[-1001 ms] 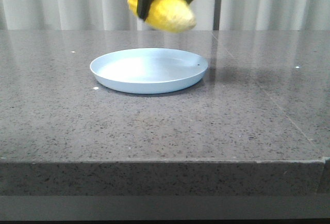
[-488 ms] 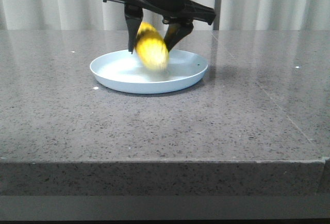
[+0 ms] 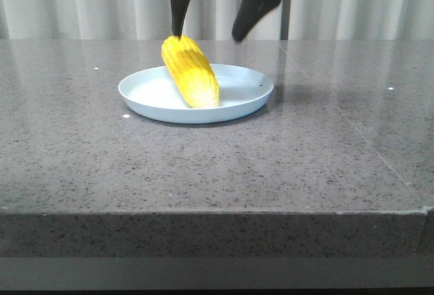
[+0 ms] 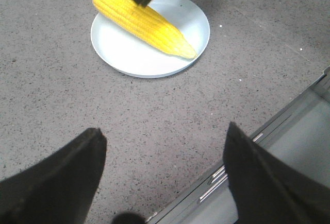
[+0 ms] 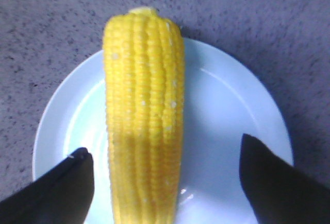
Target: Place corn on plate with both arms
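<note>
The yellow corn (image 3: 192, 74) lies on the pale blue plate (image 3: 251, 98), its thick end over the far left rim and its paler tip toward the front. My right gripper (image 3: 209, 35) hangs open just above it, one finger's tip close over the thick end. In the right wrist view the corn (image 5: 144, 105) lies lengthwise on the plate (image 5: 227, 110), below the spread fingers of the right gripper (image 5: 164, 145). My left gripper (image 4: 164, 130) is open and empty over bare table, well away from the plate (image 4: 129, 54) and the corn (image 4: 144, 22).
The grey speckled stone table (image 3: 203, 166) runs to a front edge (image 4: 289, 126) with a metal rail, close under my left gripper. Pale curtains and a dark upright post (image 3: 286, 17) stand behind the table.
The right gripper came down over the plate with the corn, opened and rose. The corn has left its fingers and now lies on the plate.
</note>
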Controlling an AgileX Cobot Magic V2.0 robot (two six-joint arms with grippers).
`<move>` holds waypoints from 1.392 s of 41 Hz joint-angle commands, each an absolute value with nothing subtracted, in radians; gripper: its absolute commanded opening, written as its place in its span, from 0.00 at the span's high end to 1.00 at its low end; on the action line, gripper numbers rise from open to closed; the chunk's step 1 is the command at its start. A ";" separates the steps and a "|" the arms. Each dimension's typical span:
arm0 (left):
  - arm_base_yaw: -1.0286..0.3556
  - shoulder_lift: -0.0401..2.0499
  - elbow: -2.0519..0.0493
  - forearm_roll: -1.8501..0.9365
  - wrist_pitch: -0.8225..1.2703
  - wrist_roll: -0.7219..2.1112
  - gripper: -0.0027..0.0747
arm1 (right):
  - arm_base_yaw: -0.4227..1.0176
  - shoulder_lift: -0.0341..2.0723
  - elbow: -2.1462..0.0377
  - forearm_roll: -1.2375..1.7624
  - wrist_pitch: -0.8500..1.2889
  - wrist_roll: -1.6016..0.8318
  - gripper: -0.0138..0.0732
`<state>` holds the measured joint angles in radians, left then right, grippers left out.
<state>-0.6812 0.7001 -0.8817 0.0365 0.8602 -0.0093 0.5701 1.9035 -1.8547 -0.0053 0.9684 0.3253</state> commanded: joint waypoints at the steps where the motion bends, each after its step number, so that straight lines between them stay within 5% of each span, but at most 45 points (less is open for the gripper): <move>1: -0.690 0.697 -0.906 0.038 0.796 -0.023 0.34 | 0.572 1.768 -1.889 -0.026 0.958 0.207 0.16; 14: -0.690 0.697 -0.906 0.038 0.796 -0.023 0.34 | 0.579 1.525 -1.785 -0.023 1.047 0.031 0.16; 57: -0.690 0.697 -0.906 0.038 0.789 -0.023 0.34 | 0.579 0.575 -0.962 -0.023 1.015 0.025 0.16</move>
